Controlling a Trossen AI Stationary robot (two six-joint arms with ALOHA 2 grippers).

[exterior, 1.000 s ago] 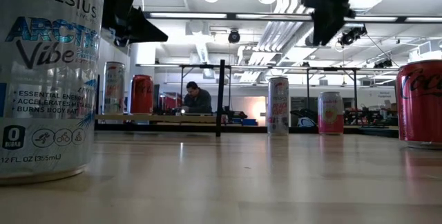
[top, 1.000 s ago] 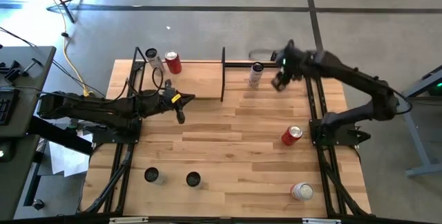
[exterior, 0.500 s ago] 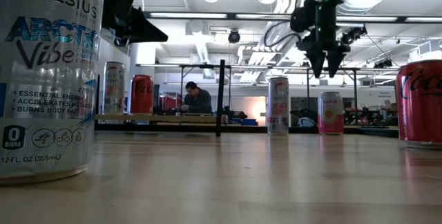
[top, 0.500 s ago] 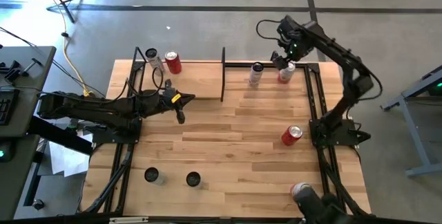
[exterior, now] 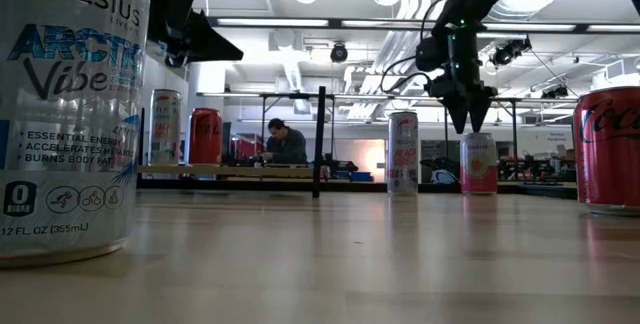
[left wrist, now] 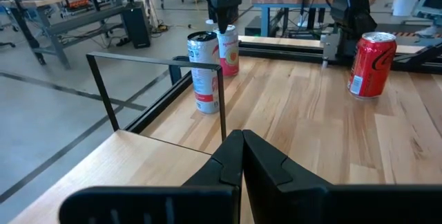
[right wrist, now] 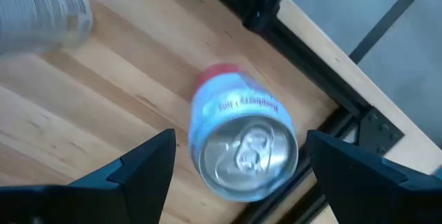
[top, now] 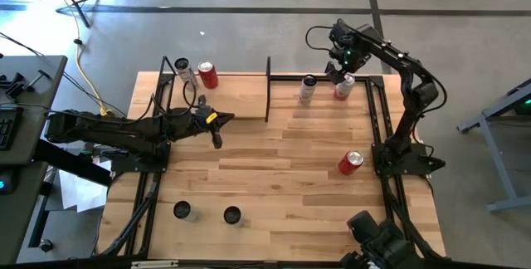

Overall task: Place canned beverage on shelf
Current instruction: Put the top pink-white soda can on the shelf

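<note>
At table's far right edge, right gripper (top: 339, 70) wide open above pink can (top: 344, 87); nothing held.

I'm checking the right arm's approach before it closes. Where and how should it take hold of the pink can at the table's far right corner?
Grip the pink can across its round side wall, just under the top rim, coming straight down. It stands upright, and the open right gripper already straddles it from above. The silver can beside it stands apart, so the fingers have room.
</note>
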